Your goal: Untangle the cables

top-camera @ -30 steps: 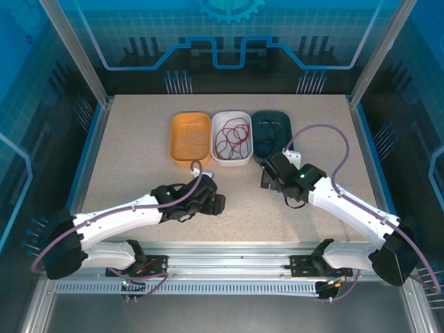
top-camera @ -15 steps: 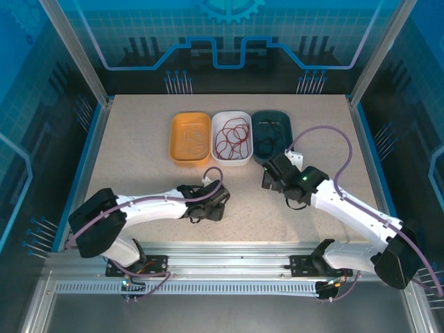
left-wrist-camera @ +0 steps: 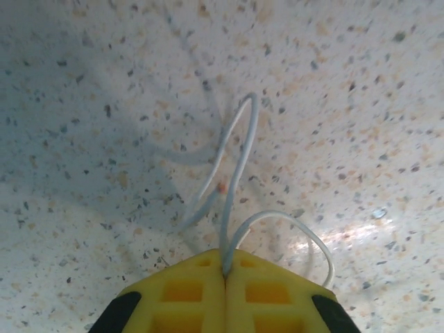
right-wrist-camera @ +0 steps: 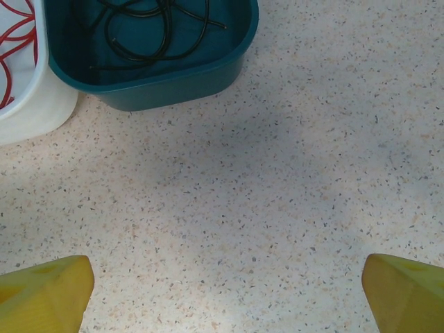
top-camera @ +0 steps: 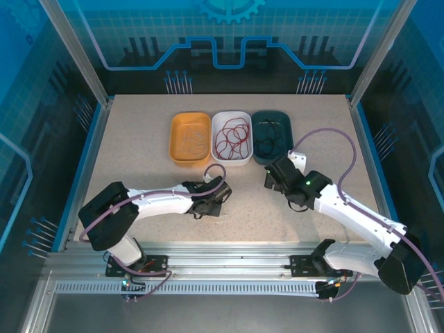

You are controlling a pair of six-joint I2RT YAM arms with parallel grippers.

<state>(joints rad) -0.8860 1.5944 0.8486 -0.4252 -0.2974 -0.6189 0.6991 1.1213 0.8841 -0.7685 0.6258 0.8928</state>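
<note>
Pinching a thin pale whitish wire (left-wrist-camera: 239, 149) in the seam between its 2 yellow fingertips (left-wrist-camera: 187, 295), my left hand (left-wrist-camera: 224, 267) is clenched tight, the pads pressed flat against each other. From that seam the wire runs away from me in 1 tall narrow loop over the speckled beige stone-look table (left-wrist-camera: 361, 83), throwing a soft shadow on it. A 2nd, rounder loop curls out to the right of the fingertips and drops back beside them. Whether the far loop touches the table I cannot tell.

Seen from above, my left hand (top-camera: 216, 201) sits low over the near middle of the table (top-camera: 139, 152), on my side of 3 shallow plastic trays set touching in a row and apart from all of them. The orange rounded tray (top-camera: 179, 139) on the left holds a pale coil (top-camera: 196, 139). The white rounded tray (top-camera: 231, 113) in the middle holds the red wires (top-camera: 232, 137) in loose loops, and the dark teal rounded tray (top-camera: 272, 113) on the right holds the black wires (top-camera: 269, 133).

My right hand (top-camera: 272, 178) hangs just on my side of the teal tray. Its wrist camera shows it released (right-wrist-camera: 225, 295), the 2 fingertips (right-wrist-camera: 45, 291) spread to the frame's corners with bare table between them and nothing held. The teal tray's wall (right-wrist-camera: 173, 87) and the black wires (right-wrist-camera: 149, 35) lie ahead of it, and the white tray's corner (right-wrist-camera: 35, 114) is at the left.
</note>
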